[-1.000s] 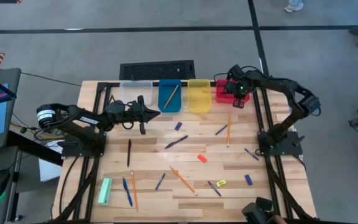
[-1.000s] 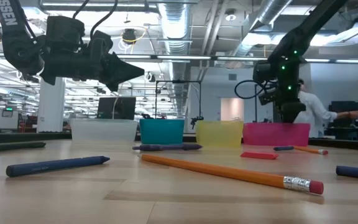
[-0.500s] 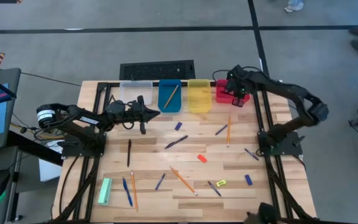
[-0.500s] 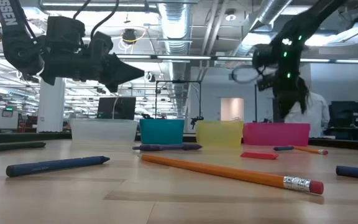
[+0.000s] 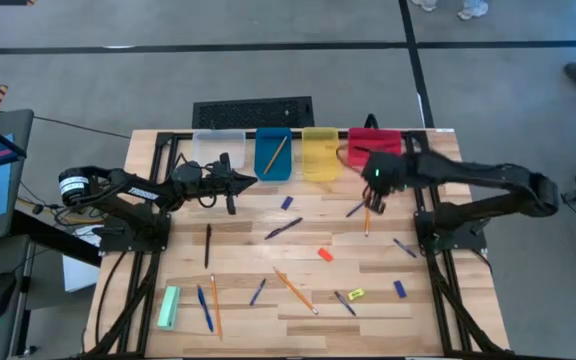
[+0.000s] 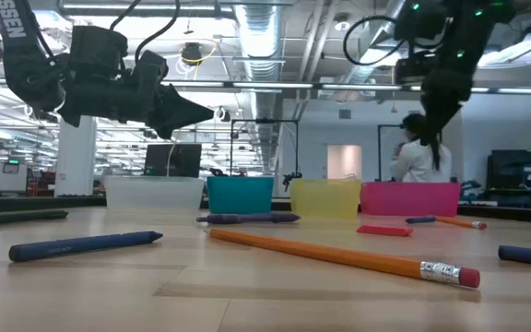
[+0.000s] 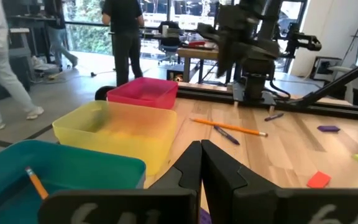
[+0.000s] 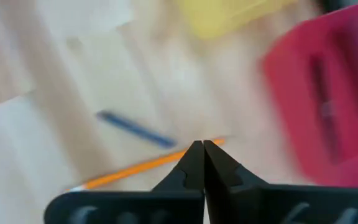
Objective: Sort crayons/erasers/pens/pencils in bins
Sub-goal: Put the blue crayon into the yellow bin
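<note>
Four bins at twelve o'clock: clear bin (image 5: 218,146), blue bin (image 5: 273,166) holding one pencil (image 5: 275,152), yellow bin (image 5: 320,152), red bin (image 5: 373,141); right gripper (image 5: 372,207) closed, holding nothing, at two o'clock; left gripper (image 5: 249,181) closed, empty.

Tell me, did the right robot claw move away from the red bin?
Yes. The right gripper has left the red bin and now hangs shut near the pencil.

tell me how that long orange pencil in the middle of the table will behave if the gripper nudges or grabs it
The orange pencil looks straight and rigid, so it probably won't flex when lifted. It is long and thin and lies flat on the smooth wooden table, so a sideways nudge may well roll or pivot it. A grip near one end would likely let it tilt.
</note>
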Action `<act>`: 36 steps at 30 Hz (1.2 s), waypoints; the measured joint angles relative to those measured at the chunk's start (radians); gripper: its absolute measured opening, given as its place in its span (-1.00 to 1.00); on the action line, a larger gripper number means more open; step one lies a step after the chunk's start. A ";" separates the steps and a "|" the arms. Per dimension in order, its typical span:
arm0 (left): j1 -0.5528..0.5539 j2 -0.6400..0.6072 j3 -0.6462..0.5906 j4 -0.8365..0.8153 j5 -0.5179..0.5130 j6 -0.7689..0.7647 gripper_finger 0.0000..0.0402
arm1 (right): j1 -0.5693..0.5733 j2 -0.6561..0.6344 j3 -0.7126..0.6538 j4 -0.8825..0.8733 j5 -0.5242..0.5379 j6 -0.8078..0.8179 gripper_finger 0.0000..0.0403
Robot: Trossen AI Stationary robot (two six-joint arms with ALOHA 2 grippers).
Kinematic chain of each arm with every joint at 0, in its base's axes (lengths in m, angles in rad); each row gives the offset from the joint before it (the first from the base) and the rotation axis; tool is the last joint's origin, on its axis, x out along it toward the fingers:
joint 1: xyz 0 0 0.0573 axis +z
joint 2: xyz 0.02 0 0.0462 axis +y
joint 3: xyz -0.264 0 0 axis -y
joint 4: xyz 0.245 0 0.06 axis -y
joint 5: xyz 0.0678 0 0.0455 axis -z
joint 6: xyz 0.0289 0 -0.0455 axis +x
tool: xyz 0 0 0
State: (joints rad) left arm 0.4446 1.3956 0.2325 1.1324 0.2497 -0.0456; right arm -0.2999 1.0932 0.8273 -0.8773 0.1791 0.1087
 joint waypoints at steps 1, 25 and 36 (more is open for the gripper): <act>0.000 0.000 0.000 0.000 0.000 0.000 -1.00 | 0.050 -0.001 -0.011 -0.002 0.000 0.054 -0.91; -0.001 0.000 0.000 0.003 0.007 -0.017 -1.00 | 0.641 0.025 -0.297 -0.082 -0.134 1.038 -0.43; -0.001 0.000 0.000 0.003 0.006 -0.018 -1.00 | 0.584 0.025 -0.352 -0.046 -0.154 0.993 -0.42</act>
State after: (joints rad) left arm 0.4438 1.3956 0.2325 1.1353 0.2562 -0.0639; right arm 0.2840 1.1183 0.4748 -0.9230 0.0255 1.1019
